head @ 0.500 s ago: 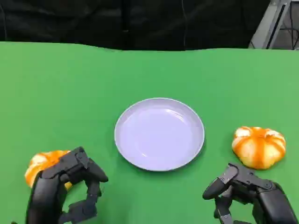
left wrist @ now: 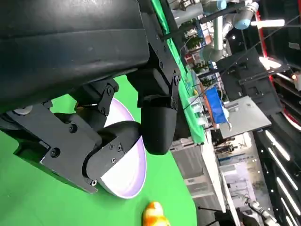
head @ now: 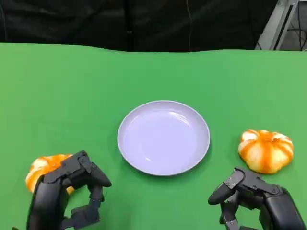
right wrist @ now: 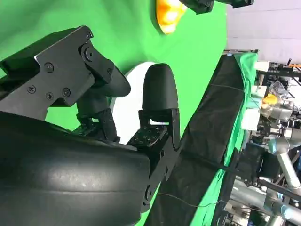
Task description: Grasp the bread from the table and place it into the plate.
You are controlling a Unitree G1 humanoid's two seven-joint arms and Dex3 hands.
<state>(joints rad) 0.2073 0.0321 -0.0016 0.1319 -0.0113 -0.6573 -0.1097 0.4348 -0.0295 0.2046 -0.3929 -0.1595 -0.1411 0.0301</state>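
While the plate (head: 163,137) sits at frame centre on the green table (head: 72,91), two breads lie on the cloth: one at the lower left (head: 42,168), partly hidden behind the left hand (head: 67,194), and one at the right (head: 265,150), just above the right hand (head: 249,196). Neither bread is in the plate.

Left hand: fingers curled and nearly closed, holding nothing; it sits just beside the left bread, and contact cannot be confirmed. Right hand: fingers parted, holding nothing, near but apart from the right bread.

Compared with the earlier frame, the left hand, the right hand, both breads and the plate are unchanged. Judged from this, the grasp is not yet made and the task remains at the approach step.
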